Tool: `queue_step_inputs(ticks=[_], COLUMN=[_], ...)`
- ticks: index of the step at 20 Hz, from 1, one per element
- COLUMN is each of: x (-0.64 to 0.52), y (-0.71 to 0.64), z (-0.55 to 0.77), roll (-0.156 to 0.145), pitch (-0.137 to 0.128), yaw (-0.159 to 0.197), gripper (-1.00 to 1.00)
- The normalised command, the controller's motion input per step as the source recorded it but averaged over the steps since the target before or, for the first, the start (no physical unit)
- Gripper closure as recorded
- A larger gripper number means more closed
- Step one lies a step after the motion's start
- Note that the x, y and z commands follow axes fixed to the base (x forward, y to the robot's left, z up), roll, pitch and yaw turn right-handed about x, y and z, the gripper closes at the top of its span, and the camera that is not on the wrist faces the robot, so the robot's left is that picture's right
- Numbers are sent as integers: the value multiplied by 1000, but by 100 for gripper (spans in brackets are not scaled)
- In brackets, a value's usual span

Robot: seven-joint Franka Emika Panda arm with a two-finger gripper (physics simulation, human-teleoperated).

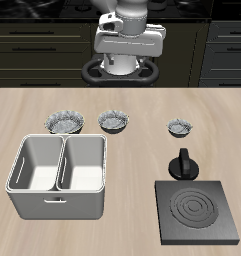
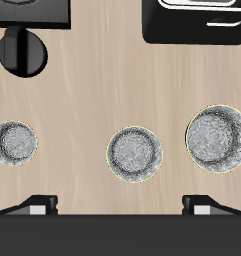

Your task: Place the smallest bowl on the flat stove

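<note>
A simulated kitchen: flat stove (image 1: 200, 210), speckled bowls (image 1: 114, 121), dark cabinets (image 1: 42, 45) behind.

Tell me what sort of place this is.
Likely a simulated kitchen: a wooden table holds a flat stove with a knob and three speckled bowls, with dark cabinets behind the robot.

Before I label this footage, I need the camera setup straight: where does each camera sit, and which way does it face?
Exterior view: in front of and above the table, facing back toward the robot; it shows the arm and its base, the three bowls, the flat stove and the white bin.
Wrist view: on the arm, looking straight down at the tabletop; only the claw fingertips show.
Shared: all three bowls, including the smallest bowl, the stove's knob, and part of the stove plate and bin.
</note>
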Motion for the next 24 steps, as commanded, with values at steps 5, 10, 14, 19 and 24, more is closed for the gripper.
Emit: queue_step_inputs(ticks=[5, 10, 14, 19, 24], x=[51, 65, 47, -8, 39], y=[504, 450, 717, 647, 380], z=[-127, -59, -31, -7, 33], roll=[-38, -11, 13, 5, -15], pitch=[17, 2, -9, 3, 7], yaw=[38, 8, 2, -8, 8], gripper=[-100, -100, -100, -100, -100])
